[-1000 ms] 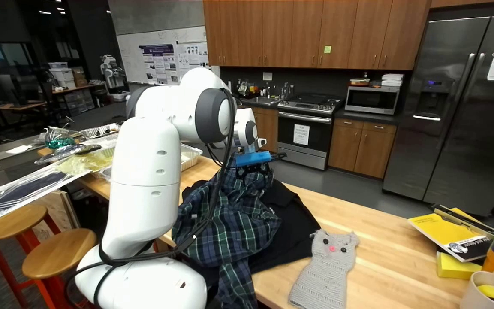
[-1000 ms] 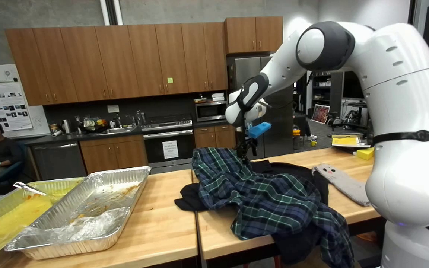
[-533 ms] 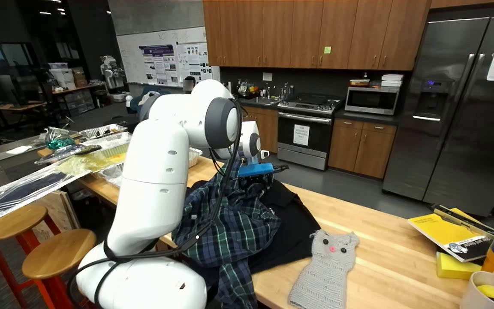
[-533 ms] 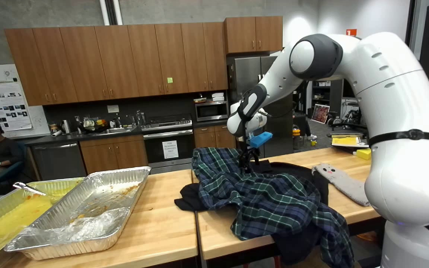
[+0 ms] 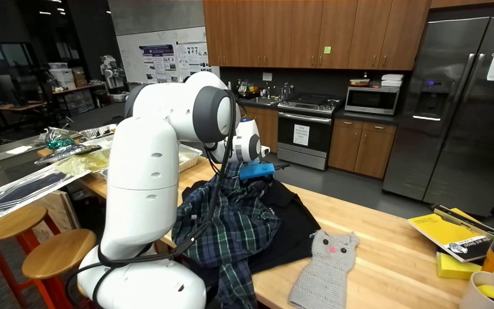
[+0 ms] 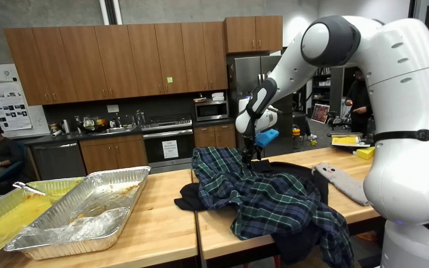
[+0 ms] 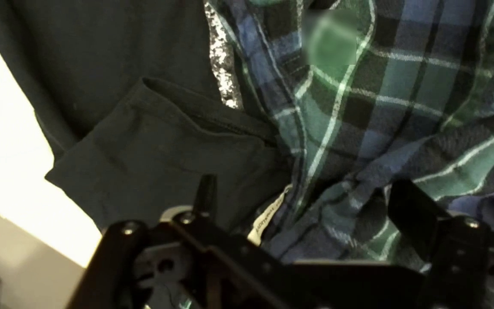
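The claw (image 7: 305,180) gapes, released, over the plaid shirt (image 7: 401,86) and black cloth (image 7: 165,137), a label (image 7: 268,219) with blurred lettering below its gap. Alongside runs the edge of the surface (image 5: 393,257); beyond, a sign (image 5: 301,134) reads "FOR RESEARCH PURPOSES ONLY".

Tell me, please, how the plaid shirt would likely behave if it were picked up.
The plaid shirt should probably sag limply, given its loose folds. The part hanging off the table may trail. It might drag the black clothing beneath.
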Available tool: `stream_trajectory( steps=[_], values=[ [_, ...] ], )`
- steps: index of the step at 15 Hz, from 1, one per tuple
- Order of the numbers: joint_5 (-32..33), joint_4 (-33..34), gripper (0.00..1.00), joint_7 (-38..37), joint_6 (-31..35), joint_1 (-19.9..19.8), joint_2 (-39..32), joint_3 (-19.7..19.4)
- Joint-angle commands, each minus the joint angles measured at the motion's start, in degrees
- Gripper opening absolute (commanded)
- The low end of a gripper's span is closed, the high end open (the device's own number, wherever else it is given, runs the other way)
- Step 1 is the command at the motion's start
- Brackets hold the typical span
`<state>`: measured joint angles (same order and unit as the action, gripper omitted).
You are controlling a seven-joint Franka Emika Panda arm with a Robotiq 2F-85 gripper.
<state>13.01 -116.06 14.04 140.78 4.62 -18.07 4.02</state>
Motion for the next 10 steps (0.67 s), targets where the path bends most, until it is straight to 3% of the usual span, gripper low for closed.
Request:
stream_trajectory(
  steps=[1,5,10],
  values=[
    [0.94,-10.19,1.0,-0.09,5.78,-0.95,9.21,-0.46],
    [0.47,-15.95,1.0,0.44,8.53,-2.43,13.81,-1.62],
    [-3.35,-17.75,1.0,2.39,9.41,-4.45,12.87,-2.72]
  ],
)
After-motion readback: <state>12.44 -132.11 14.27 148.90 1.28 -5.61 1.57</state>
